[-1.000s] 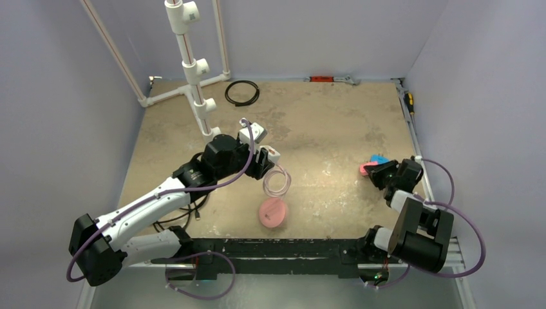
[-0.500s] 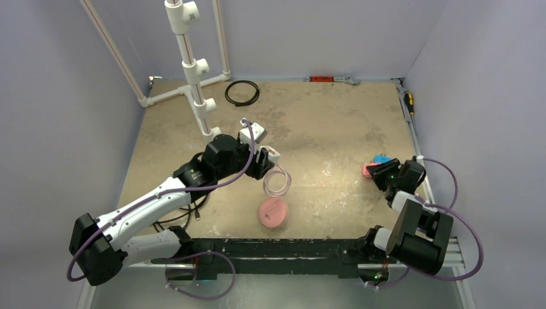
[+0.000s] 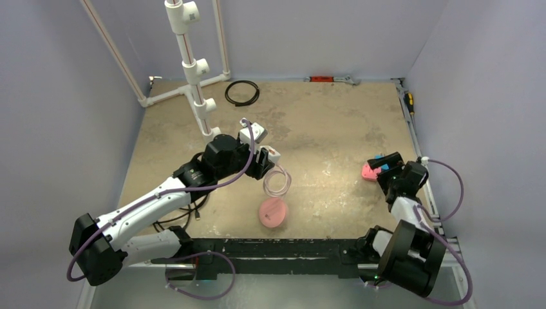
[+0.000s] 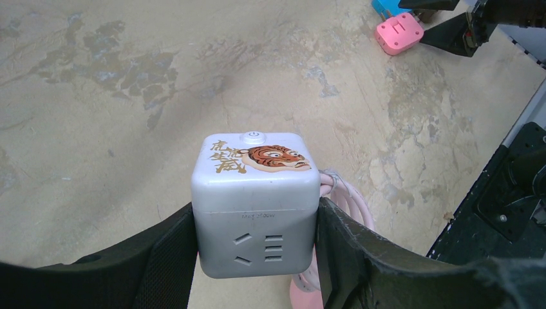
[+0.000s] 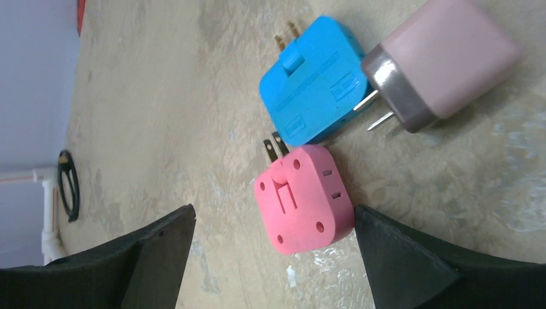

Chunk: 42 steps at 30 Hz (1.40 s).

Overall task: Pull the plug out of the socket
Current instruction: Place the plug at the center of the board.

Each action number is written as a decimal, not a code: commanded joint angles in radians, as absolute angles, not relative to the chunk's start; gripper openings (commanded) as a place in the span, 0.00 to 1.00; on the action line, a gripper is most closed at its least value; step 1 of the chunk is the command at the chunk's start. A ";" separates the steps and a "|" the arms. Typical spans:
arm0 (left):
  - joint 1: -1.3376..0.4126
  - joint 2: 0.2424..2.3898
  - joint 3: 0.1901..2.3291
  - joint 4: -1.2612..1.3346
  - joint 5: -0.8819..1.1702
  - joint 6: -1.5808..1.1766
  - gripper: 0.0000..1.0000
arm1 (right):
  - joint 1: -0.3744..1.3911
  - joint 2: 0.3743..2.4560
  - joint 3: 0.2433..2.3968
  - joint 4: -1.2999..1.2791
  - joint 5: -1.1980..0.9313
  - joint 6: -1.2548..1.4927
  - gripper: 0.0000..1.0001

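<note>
Socket cube [image 4: 257, 187] sits clamped in the left tool [image 4: 255, 222] while the pink plug [image 5: 304, 198] lies loose on the desk [image 5: 161, 96] inside the wide-open right tool [image 5: 275, 211], so the pull seems done and a clean retreat comes next.

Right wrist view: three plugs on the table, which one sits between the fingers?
The hot-pink plug, lying free between the open fingers. The blue plug and the pale mauve charger lie farther out, beyond them.

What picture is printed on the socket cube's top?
An orange tiger face beside gold characters on the socket; left wrist view.
</note>
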State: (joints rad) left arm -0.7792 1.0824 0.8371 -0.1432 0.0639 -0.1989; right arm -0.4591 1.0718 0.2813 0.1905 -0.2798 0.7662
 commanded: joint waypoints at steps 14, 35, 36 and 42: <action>-0.767 0.933 0.784 0.102 0.267 -0.208 0.00 | -0.462 0.778 0.364 0.111 -0.575 0.628 0.99; -0.653 0.977 0.761 0.287 0.707 -0.289 0.00 | 0.040 0.677 0.360 0.518 -1.011 0.700 0.99; -0.652 0.977 0.760 0.287 0.707 -0.288 0.00 | 0.058 0.687 0.358 0.533 -1.006 0.709 0.99; -0.652 0.982 0.761 0.253 0.638 -0.277 0.00 | 0.232 0.763 0.361 0.623 -0.936 0.757 0.99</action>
State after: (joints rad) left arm -0.6609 0.9909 0.7441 0.1635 0.6655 -0.2527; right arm 0.1368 0.7265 0.3473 0.5270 -0.9798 0.7208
